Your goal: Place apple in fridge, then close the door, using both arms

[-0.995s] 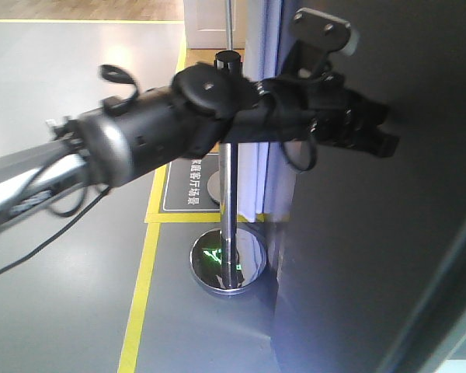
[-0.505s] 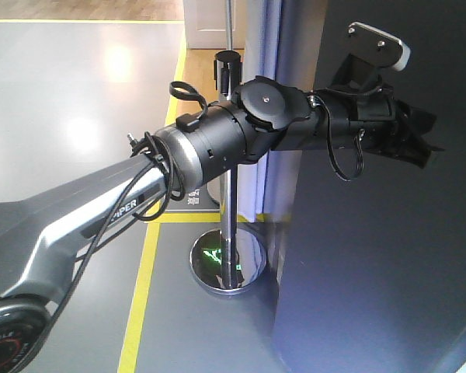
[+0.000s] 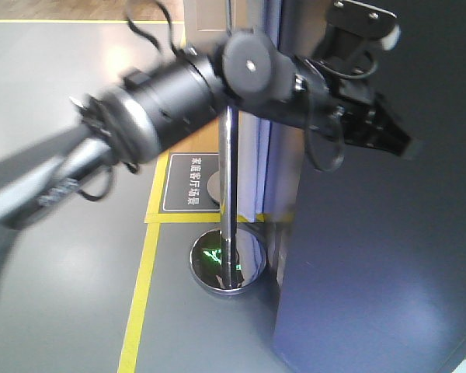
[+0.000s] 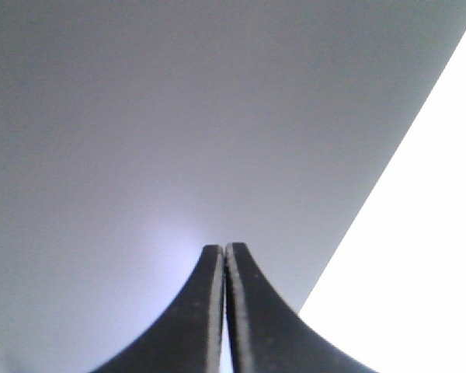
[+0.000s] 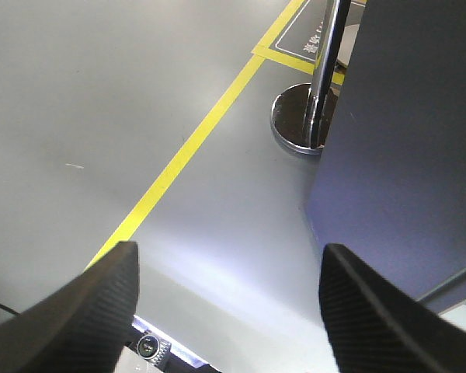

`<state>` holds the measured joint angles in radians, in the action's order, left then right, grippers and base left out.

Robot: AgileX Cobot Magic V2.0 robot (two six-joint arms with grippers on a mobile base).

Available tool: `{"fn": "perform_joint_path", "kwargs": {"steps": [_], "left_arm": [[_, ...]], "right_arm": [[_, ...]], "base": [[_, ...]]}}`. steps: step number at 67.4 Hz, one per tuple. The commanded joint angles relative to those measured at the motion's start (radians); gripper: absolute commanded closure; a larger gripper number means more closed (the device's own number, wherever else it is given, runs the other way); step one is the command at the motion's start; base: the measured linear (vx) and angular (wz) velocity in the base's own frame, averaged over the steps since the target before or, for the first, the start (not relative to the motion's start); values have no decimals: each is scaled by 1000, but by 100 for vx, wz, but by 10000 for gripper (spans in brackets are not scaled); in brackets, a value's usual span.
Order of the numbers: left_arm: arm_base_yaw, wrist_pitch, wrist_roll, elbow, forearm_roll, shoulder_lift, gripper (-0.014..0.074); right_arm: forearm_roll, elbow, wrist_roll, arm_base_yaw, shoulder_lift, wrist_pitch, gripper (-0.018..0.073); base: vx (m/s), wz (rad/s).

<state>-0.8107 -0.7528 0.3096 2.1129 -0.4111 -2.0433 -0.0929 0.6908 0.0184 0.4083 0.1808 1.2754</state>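
The door [image 3: 373, 256] shows its flat dark grey outer face across the right of the front view. My left gripper [image 3: 398, 144] is shut with nothing in it, and its tips are clear of that face high up. In the left wrist view the shut gripper [image 4: 224, 252] points straight at the grey door [image 4: 179, 116], with bright white beyond its edge on the right. My right gripper [image 5: 229, 250] is open, holds nothing and points down at the floor beside the dark fridge [image 5: 404, 140]. The apple is out of view.
A chrome stanchion post [image 3: 230, 194] on a round shiny base [image 3: 227, 264] stands just left of the door, and its base [image 5: 299, 120] also shows in the right wrist view. A yellow floor line [image 3: 140, 295] and a dark floor sign [image 3: 190, 183] lie to the left.
My left arm has swung, its forearm now blurred and raised toward the upper left. The shut left gripper has come off the door's face, slightly left of where it was half a second ago.
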Motion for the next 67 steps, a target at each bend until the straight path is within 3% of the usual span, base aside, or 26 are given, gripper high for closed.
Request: {"fn": "perform_joint_path", "kwargs": {"steps": [1, 14, 25, 37, 56, 67], "left_arm": [[-7, -35, -113, 16, 128, 111, 602], [-7, -36, -124, -171, 179, 239, 602], [-6, 104, -143, -433, 215, 404, 602], [-2, 215, -271, -696, 332, 590, 602], [-2, 223, -508, -1027, 561, 846, 602], [-2, 221, -544, -1168, 597, 967, 602]], "right_arm": [[1, 24, 7, 2, 14, 8, 90], [1, 24, 7, 2, 14, 8, 90], [-6, 24, 6, 2, 14, 8, 90], [-13, 24, 4, 2, 14, 5, 90], [-16, 24, 2, 2, 14, 5, 90], [-16, 24, 2, 2, 14, 5, 90]], "base": [[0, 0], [0, 0], [0, 0], [0, 0], [0, 0], [0, 0]]}}
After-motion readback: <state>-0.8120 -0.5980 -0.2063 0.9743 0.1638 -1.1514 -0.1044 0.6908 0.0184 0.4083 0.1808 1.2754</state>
